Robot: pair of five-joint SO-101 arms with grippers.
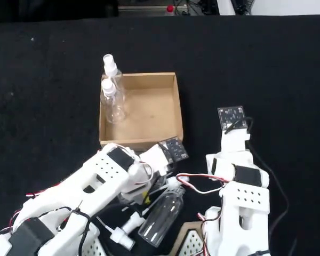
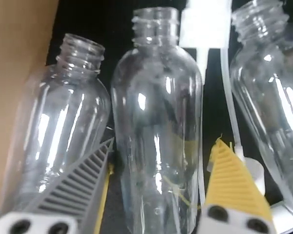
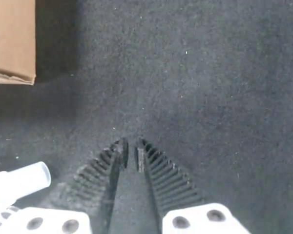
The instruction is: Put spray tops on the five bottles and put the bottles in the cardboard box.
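Observation:
Two bottles with spray tops (image 1: pixel 113 101) stand in the left side of the cardboard box (image 1: pixel 168 106). In the left wrist view three clear open-necked bottles lie side by side. My left gripper (image 2: pixel 163 141) is open and straddles the middle bottle (image 2: pixel 156 107), grey finger (image 2: pixel 83 185) on one side, yellow finger (image 2: pixel 229 180) on the other. A white spray top (image 2: pixel 205 24) with its tube lies beside that bottle. From above, one bottle (image 1: pixel 162 213) lies just in front of the left gripper (image 1: pixel 149 188). My right gripper (image 3: pixel 132 151) is shut over bare mat, holding nothing.
A loose spray top (image 1: pixel 120 234) lies near the front edge under the left arm (image 1: pixel 90 186). Another clear-capped top (image 3: pixel 19 181) lies beside the right gripper. The right arm (image 1: pixel 240 178) stands right of the box. A box corner (image 3: pixel 12 41) is ahead of it.

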